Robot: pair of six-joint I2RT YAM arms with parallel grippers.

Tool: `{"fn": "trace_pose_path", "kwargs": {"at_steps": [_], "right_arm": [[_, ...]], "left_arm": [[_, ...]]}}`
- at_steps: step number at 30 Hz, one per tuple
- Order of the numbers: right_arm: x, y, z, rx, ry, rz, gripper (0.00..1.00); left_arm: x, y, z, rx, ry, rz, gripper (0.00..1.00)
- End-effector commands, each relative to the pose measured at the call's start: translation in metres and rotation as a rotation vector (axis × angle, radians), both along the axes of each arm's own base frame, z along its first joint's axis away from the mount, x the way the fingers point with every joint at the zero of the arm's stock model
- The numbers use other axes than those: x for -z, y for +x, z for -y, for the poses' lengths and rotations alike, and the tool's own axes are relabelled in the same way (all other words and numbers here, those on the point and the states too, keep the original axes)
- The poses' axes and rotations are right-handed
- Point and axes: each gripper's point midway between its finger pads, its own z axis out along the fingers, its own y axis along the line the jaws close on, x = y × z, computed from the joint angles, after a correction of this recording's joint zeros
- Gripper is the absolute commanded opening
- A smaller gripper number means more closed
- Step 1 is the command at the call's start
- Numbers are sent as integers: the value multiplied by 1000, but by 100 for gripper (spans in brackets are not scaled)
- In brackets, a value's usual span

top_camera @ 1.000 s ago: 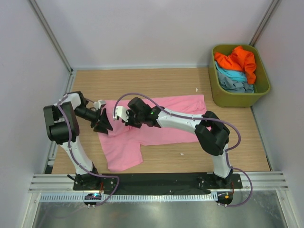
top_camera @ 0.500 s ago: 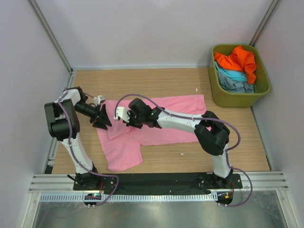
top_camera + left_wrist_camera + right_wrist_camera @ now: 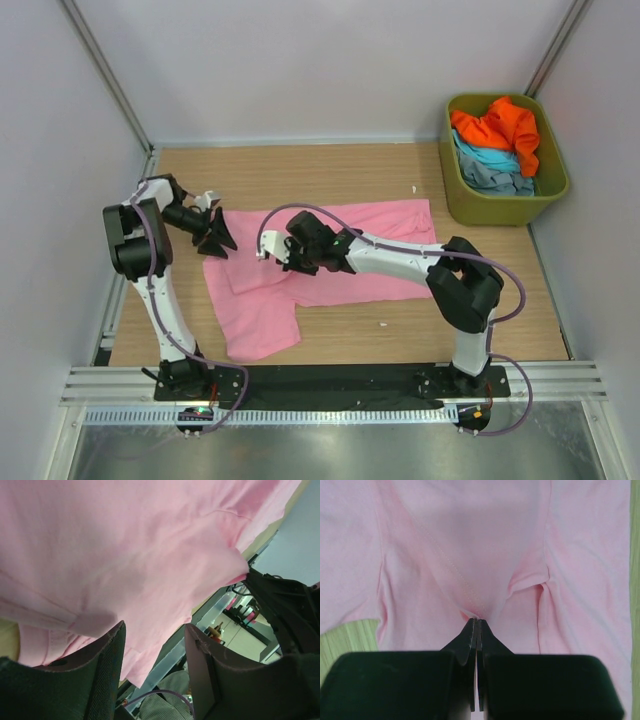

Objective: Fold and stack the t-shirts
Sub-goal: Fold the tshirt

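**A:** How far along would you say they are?

**B:** Hardly begun, by the look of it. The pink t-shirt point(image 3: 262, 310) lies on the counter point(image 3: 350, 170), mostly spread flat, with one part reaching toward the near edge and some rumpling at its left end. I see no tidy fold in it, and there is no stack anywhere.

**A:** And the other shirts?

**B:** They are all in the olive-green tub point(image 3: 490, 212) at the far right corner. The orange t-shirt point(image 3: 500, 125) is bunched at the far end, the light blue t-shirt point(image 3: 485, 157) is under it, and the grey-blue t-shirt point(image 3: 500, 180) is nearest us. None of them is folded.

**A:** What are the claws up to?

**B:** The right claw point(image 3: 477, 622) is pressed tight together, with its tips held a little above the left-middle of the pink shirt. The cloth puckers right into those tips, so I judge it has a pinch of fabric. The left claw point(image 3: 222, 240) sits at the shirt's far left corner with its fingers standing partway apart. Nothing is caught between them, and the pink cloth lies just beyond.

**A:** So what is left to do?

**B:** Nearly everything, I reckon. The pink one wants smoothing and folding. Then the three in the tub have to come out, get folded and be piled on top.
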Motion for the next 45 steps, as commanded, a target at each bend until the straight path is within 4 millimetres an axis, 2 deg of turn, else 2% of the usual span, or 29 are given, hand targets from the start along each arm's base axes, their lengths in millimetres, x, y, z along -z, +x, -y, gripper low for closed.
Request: {"fn": "trace_pose_path", "kwargs": {"at_steps": [1, 5, 8, 9, 12, 16, 18, 19, 21, 22, 23, 24, 25, 26, 28, 29, 31, 32, 35, 39, 45], "right_arm": [[-33, 6, 8, 9, 47, 55, 1], [-28, 6, 7, 12, 48, 49, 1], [-30, 10, 5, 20, 54, 60, 14], [-30, 10, 4, 22, 52, 59, 24], [-36, 14, 4, 33, 59, 72, 34], [-52, 33, 5, 124, 121, 100, 35], [-58, 49, 6, 228, 183, 79, 36], [-60, 67, 17, 303, 206, 74, 39], [-71, 96, 25, 416, 276, 55, 41], [-63, 118, 41, 519, 297, 14, 45], [-71, 133, 45, 555, 327, 16, 48], [-71, 143, 51, 582, 333, 11, 48], [-57, 152, 58, 604, 312, -5, 49], [-57, 166, 70, 631, 313, -5, 50], [-42, 179, 83, 660, 288, -27, 51], [-38, 189, 97, 690, 281, -41, 51], [-30, 196, 108, 714, 267, -62, 51], [-21, 202, 122, 747, 255, -84, 51], [-10, 208, 140, 792, 242, -114, 52], [-5, 217, 173, 853, 212, -127, 53], [3, 218, 215, 938, 166, -162, 54]], "left_arm": [[1, 10, 6, -6, -10, 5, 52], [8, 10, 10, 1, -10, -8, 52], [9, 13, 10, 0, -7, -3, 52], [7, 14, 10, 0, -5, 3, 52], [-5, 16, 10, 4, 0, 45, 52], [-19, 17, 10, -1, 0, 82, 52], [-26, 26, 10, -15, 12, 128, 52], [-27, 31, 7, -27, 26, 145, 52], [-27, 45, 5, -59, 39, 171, 52], [-31, 57, 2, -69, 49, 193, 52], [-23, 60, 1, -75, 50, 162, 52], [-23, 66, 0, -82, 51, 157, 52], [-25, 76, -3, -86, 65, 178, 52], [-21, 81, -8, -86, 97, 181, 52], [-17, 90, -13, -85, 126, 197, 52], [-15, 92, -15, -83, 138, 195, 52], [-8, 96, -17, -78, 144, 184, 52], [-6, 99, -18, -76, 158, 188, 52], [10, 94, -20, -66, 187, 147, 52], [23, 85, -26, -57, 232, 113, 52], [35, 90, -40, -58, 321, 98, 52]]}}
